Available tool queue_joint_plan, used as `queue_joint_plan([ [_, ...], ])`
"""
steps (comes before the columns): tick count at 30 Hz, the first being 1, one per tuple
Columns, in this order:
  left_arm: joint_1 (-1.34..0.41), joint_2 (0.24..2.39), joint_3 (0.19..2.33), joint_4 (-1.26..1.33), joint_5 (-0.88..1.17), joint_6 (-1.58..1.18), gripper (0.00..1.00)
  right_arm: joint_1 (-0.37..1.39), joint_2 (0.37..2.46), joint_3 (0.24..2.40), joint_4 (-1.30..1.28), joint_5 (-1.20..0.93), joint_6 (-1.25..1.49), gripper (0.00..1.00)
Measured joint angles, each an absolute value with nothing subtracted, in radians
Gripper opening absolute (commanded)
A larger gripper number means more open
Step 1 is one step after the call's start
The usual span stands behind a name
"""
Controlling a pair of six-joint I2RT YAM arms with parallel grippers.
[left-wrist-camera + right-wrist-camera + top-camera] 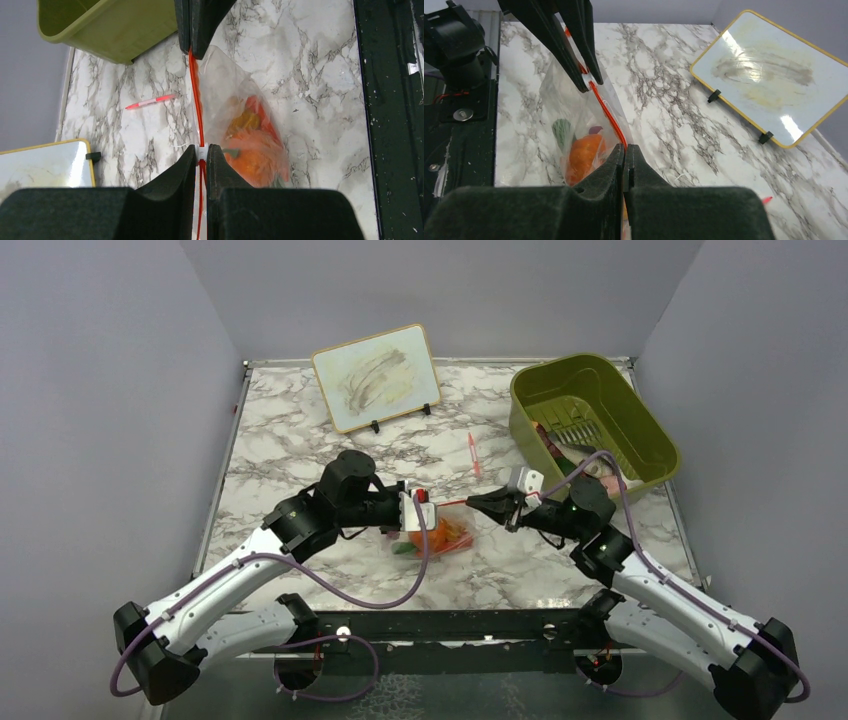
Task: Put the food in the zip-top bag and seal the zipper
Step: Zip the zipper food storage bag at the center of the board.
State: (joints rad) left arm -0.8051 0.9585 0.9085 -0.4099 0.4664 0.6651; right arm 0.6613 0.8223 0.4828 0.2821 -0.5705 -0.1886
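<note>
Pinching the thin red-orange zipper strip (196,95): left gripper (201,151) is clamped on its white slider, right gripper (624,150) is shut tight on one end. Clear floppy plastic zip-top bag (225,85) sags between them over the middle of the marble table (300,440), toy food (584,155) bunched low inside. Film looks thin, slick and light. Best hold is probably the stiffer strip, not the film. Beyond: red-pink pen-like stick (472,452), olive-green plastic bin (590,385), yellow-framed whiteboard (377,377) farthest.
</note>
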Motion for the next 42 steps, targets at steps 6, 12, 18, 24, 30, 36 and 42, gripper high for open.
queue_joint_plan([
  [6,-0.805,0.924,0.908,-0.432,0.439,0.672,0.0,0.661,0.767,0.519,0.181,-0.496,-0.226,0.01],
  [12,-0.805,0.914,0.908,-0.442,0.42,0.684,0.0,0.661,0.714,0.529,0.106,-0.429,-0.258,0.01],
  [18,-0.805,0.908,0.91,-0.455,0.385,0.71,0.0,0.662,0.66,0.535,0.046,-0.35,-0.287,0.01],
  [24,-0.805,0.891,0.924,-0.479,0.357,0.722,0.0,0.662,0.612,0.543,0.002,-0.277,-0.311,0.01],
  [30,-0.804,0.874,0.924,-0.505,0.331,0.732,0.0,0.662,0.569,0.545,-0.039,-0.213,-0.319,0.01],
  [36,-0.804,0.853,0.935,-0.535,0.31,0.741,0.0,0.662,0.507,0.548,-0.069,-0.142,-0.329,0.01],
  [42,-0.804,0.824,0.942,-0.571,0.279,0.746,0.0,0.662,0.475,0.558,-0.12,-0.075,-0.33,0.01],
])
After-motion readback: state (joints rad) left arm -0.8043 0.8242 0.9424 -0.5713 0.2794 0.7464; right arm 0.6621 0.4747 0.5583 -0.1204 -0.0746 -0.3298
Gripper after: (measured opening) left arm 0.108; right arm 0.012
